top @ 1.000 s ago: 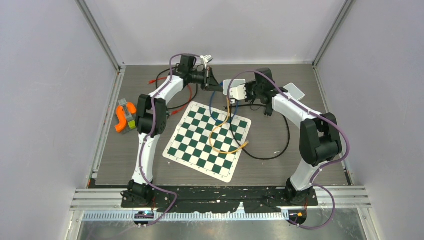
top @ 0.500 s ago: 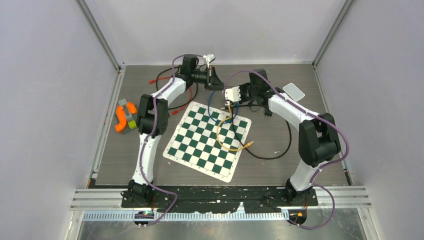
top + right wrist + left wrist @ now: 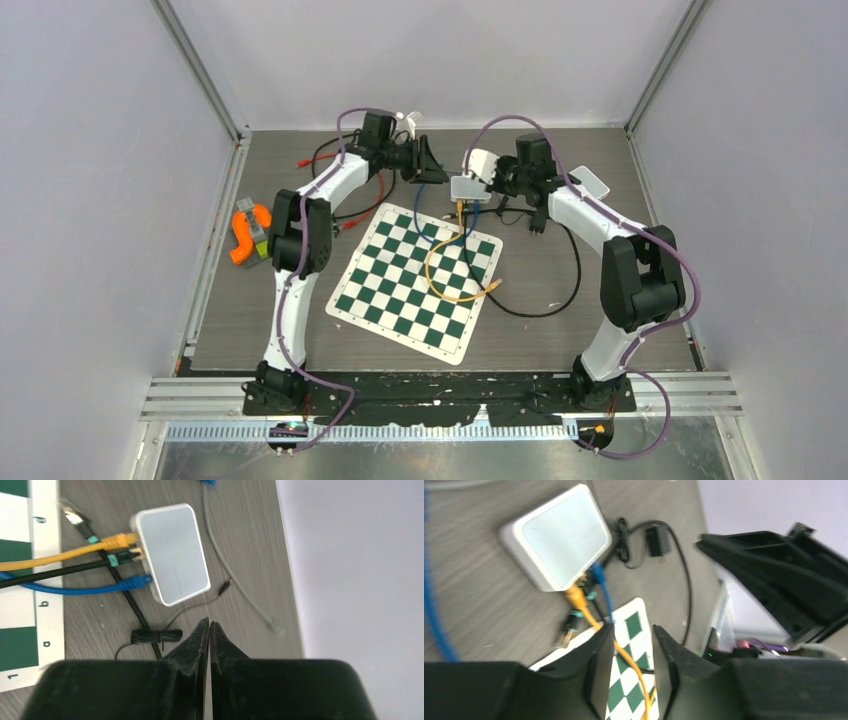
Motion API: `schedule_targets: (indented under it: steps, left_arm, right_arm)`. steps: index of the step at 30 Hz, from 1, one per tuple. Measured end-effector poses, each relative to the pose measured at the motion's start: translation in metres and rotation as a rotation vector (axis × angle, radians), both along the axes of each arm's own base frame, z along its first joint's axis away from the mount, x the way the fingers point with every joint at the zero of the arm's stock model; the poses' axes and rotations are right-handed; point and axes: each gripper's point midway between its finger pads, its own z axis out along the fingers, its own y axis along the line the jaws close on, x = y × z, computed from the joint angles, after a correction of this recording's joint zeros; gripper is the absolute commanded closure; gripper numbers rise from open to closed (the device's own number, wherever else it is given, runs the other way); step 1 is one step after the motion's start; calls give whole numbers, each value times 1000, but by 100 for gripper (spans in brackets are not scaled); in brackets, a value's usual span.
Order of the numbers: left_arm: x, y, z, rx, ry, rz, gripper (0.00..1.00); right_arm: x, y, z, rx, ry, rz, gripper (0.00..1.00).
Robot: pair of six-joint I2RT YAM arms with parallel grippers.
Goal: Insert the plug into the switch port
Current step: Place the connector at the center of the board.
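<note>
The white switch [image 3: 467, 187] [image 3: 172, 555] [image 3: 559, 537] lies flat on the table behind the checkered mat. A yellow plug [image 3: 120, 540], a black plug with a teal boot [image 3: 125, 557] and a blue plug [image 3: 140, 581] sit at its port edge. Another teal-booted plug [image 3: 75, 517] lies loose beside them. My left gripper [image 3: 428, 160] [image 3: 634, 635] hovers left of the switch, open, with nothing between its fingers; the yellow cable shows through the gap. My right gripper [image 3: 497, 178] [image 3: 209, 623] is shut and empty, just right of the switch.
The checkered mat [image 3: 415, 280] carries loops of yellow and black cable. A second white device [image 3: 592, 182] lies at the back right and a black adapter [image 3: 538, 222] near it. An orange part [image 3: 250, 232] sits at the left edge. A thin grey cable [image 3: 235, 575] runs behind the switch.
My left gripper's jaws have parted. The right gripper has drawn back a little from the switch, which now lies flat on the table.
</note>
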Motion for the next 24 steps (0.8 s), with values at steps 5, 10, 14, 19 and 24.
schedule_targets:
  steps: [5,10,14,19,24]
  left_arm:
    - [16,19,-21,114,-4,161,41]
    - [27,20,-41,146,9,272,38]
    - [39,5,-38,116,-22,283,37]
    - [44,-4,-58,111,7,308,36]
    - [46,-5,-82,120,80,349,36]
  right_arm:
    - [9,-27,1,139,131,-286,77]
    - [24,-20,6,349,283,-515,54]
    - [36,-8,-5,495,443,-639,52]
    - [64,-4,-33,658,597,-795,50]
    - [75,-17,-79,702,725,-952,48]
